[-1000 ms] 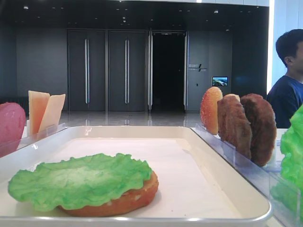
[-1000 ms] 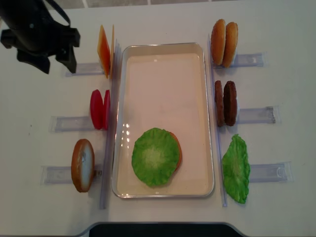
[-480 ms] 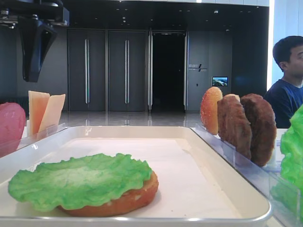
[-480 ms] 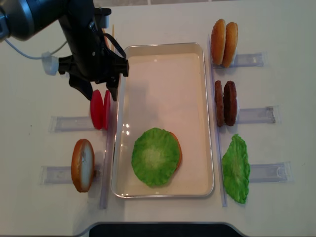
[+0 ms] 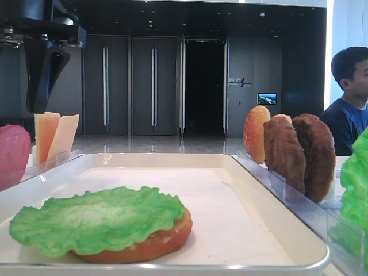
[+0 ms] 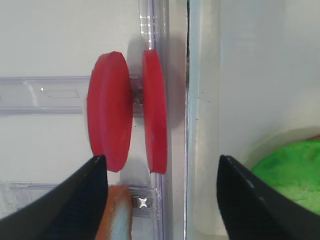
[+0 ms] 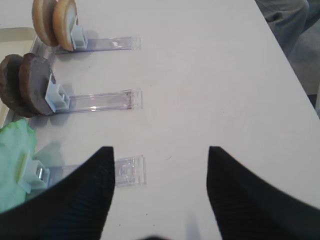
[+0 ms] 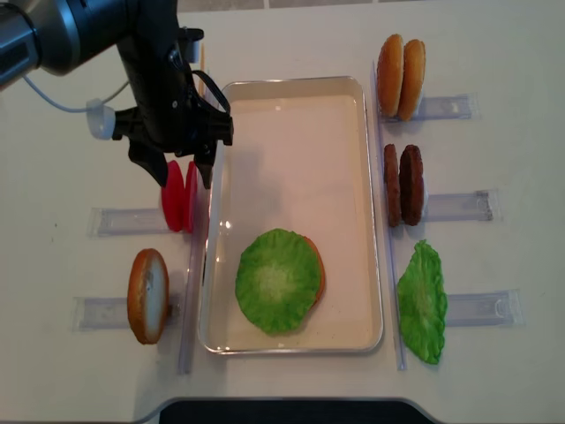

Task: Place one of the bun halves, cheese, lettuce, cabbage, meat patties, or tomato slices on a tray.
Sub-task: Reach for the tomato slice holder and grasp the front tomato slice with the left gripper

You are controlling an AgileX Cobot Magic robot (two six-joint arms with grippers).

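Tomato slices (image 6: 127, 120) are standing on edge in a clear rack (image 8: 132, 219), directly below the left tool (image 8: 172, 163), which is hanging over them with jaws spread wide and gripping nothing. Just to its right the tray (image 8: 291, 97) is carrying lettuce (image 8: 276, 280) draped over a bun half (image 5: 155, 244). Far across the desk (image 7: 210, 75), the right tool (image 7: 160, 170) is hovering partly open and empty beside the meat patties (image 7: 27, 85).

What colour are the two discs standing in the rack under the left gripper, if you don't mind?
Red tomato slices, clearest in the left wrist view.
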